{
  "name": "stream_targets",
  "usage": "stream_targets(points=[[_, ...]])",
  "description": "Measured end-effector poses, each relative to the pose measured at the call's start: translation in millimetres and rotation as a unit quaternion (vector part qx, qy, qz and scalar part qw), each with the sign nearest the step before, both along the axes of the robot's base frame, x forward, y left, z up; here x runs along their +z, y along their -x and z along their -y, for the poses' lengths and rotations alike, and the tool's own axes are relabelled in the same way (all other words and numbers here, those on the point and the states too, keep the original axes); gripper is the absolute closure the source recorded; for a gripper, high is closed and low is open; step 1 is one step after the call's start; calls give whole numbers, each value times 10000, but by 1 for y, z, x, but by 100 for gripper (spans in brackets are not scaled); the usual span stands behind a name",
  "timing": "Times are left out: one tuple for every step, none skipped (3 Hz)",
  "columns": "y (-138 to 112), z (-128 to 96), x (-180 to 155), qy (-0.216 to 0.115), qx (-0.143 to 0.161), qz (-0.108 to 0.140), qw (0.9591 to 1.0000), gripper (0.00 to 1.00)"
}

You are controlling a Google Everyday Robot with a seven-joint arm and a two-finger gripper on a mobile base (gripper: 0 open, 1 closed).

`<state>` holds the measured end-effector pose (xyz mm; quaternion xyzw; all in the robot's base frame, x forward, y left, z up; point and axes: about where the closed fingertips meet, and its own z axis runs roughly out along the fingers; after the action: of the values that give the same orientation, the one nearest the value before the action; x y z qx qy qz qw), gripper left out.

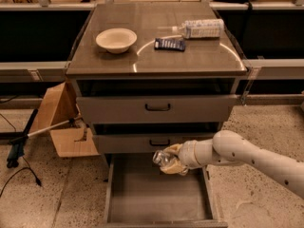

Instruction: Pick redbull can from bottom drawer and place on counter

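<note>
The bottom drawer (156,198) is pulled open below the cabinet, its grey floor bare. My gripper (170,160) reaches in from the right, over the back of the drawer just under the middle drawer's front. It is shut on the redbull can (162,157), a shiny dented silver can held tilted above the drawer floor. The counter (156,56) is the glossy grey-brown top of the cabinet, well above the gripper.
On the counter are a cream bowl (116,39), a flat dark blue packet (170,43) and a clear plastic bottle (199,28) lying on its side. Two shut drawers with black handles (157,108) sit above the open one. A cardboard box (61,120) and cables lie on the floor at left.
</note>
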<state>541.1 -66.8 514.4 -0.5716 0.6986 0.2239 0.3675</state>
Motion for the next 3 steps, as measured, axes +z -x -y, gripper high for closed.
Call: stream_targets(points=[[-5, -10, 52, -72, 208, 206, 9995, 100], [-11, -20, 104, -68, 429, 445, 9981, 100], [-19, -26, 144, -18, 569, 687, 9960, 100]])
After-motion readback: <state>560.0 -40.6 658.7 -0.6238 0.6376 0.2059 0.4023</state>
